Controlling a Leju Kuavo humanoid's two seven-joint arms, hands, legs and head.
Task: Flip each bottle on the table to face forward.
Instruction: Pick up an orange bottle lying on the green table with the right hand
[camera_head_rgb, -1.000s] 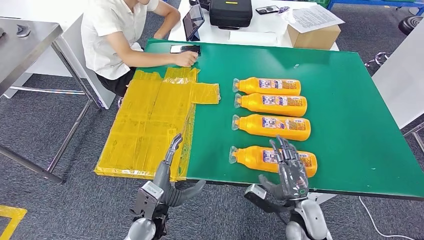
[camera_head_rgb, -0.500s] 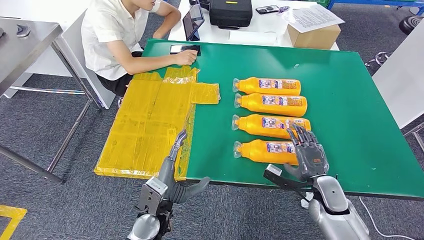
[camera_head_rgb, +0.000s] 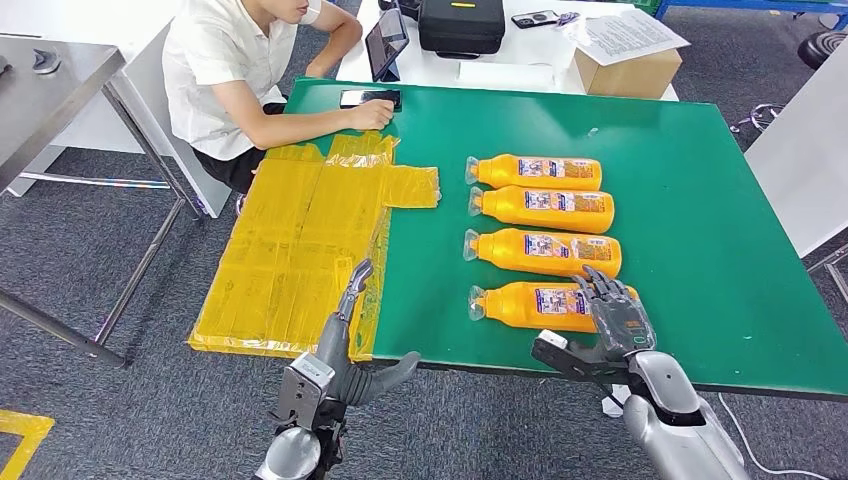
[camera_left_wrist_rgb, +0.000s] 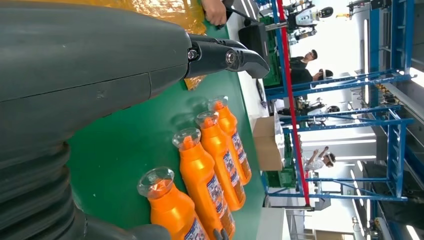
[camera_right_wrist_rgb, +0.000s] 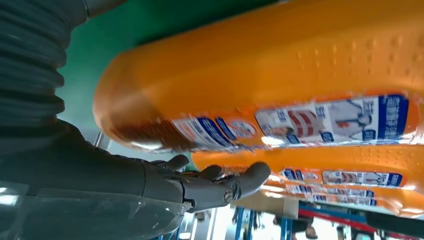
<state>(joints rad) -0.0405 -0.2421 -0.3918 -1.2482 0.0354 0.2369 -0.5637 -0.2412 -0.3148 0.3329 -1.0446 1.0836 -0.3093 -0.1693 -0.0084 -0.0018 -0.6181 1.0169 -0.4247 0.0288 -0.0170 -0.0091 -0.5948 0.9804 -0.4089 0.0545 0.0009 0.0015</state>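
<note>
Several orange bottles lie side by side on the green table (camera_head_rgb: 700, 200), caps to the left and labels up. The nearest bottle (camera_head_rgb: 525, 303) (camera_right_wrist_rgb: 275, 75) has my right hand (camera_head_rgb: 612, 310) lying over its base end, fingers (camera_right_wrist_rgb: 220, 185) stretched out and thumb spread toward the table's front edge, not clasping it. Behind it lie three more bottles (camera_head_rgb: 540, 250) (camera_head_rgb: 545, 208) (camera_head_rgb: 535, 172). My left hand (camera_head_rgb: 345, 330) (camera_left_wrist_rgb: 100, 75) hovers at the front edge over the yellow sheet, fingers straight and holding nothing. The left wrist view looks along the bottle row (camera_left_wrist_rgb: 205, 167).
A yellow plastic sheet (camera_head_rgb: 300, 240) covers the table's left part and overhangs its edge. A person sits at the far left corner with a hand on a phone (camera_head_rgb: 370, 98). Behind stand a tablet (camera_head_rgb: 388, 40), black bag (camera_head_rgb: 460, 25) and cardboard box (camera_head_rgb: 628, 70). A metal table (camera_head_rgb: 50, 70) stands left.
My right hand slid from the middle of the nearest bottle to its base end and lowered onto it. That bottle shifted slightly right. The left hand barely moved.
</note>
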